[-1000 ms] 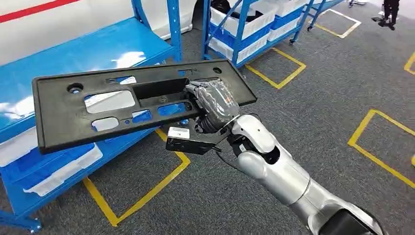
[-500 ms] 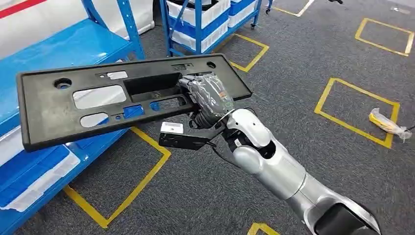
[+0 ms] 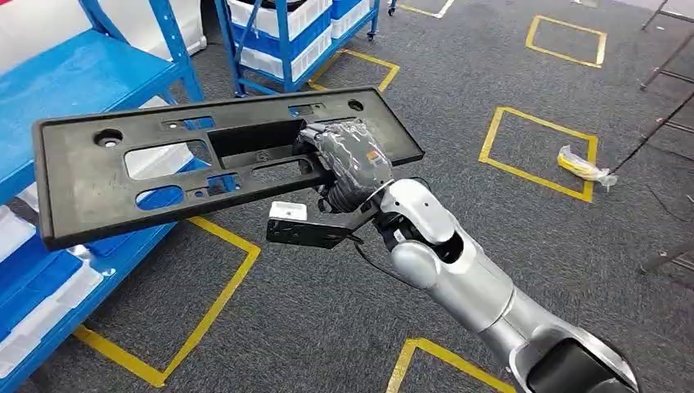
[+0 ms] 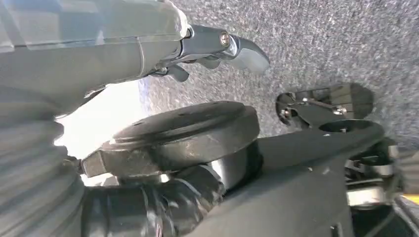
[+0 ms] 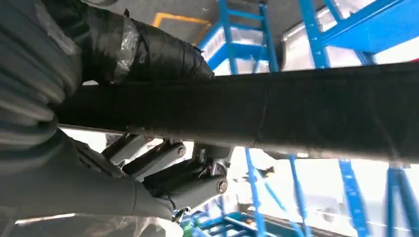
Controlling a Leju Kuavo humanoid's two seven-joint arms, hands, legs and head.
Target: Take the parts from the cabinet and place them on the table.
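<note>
From the head view, the right arm (image 3: 458, 274) reaches up and forward from the lower right, bent at the wrist, its hand (image 3: 350, 164) wrapped in clear film. The hand grips a long black panel (image 3: 164, 168) near its right end, fingers on top at the big middle cut-out and the thumb underneath. The panel is held out almost flat, tilted a little, above the grey carpet and the edge of a blue shelf (image 3: 74, 90) (its left end hangs over the shelf, not touching as far as I can tell). A second blue rack (image 3: 282, 41) with white bins stands behind. Yellow tape squares mark the floor, and a small yellow wrapper (image 3: 583, 164) lies on one of them, well apart from the arm.

In the left wrist view, the left hand (image 4: 217, 47) hangs over the carpet, one pale finger (image 4: 247, 52) showing at the edge of its cover; the rest is blocked, so I cannot tell how far it is open.

In the right wrist view, the panel's edge crosses the picture as a dark bar, taped thumb (image 5: 148, 49) on one side, dark fingers (image 5: 168, 158) closed on the other.
</note>
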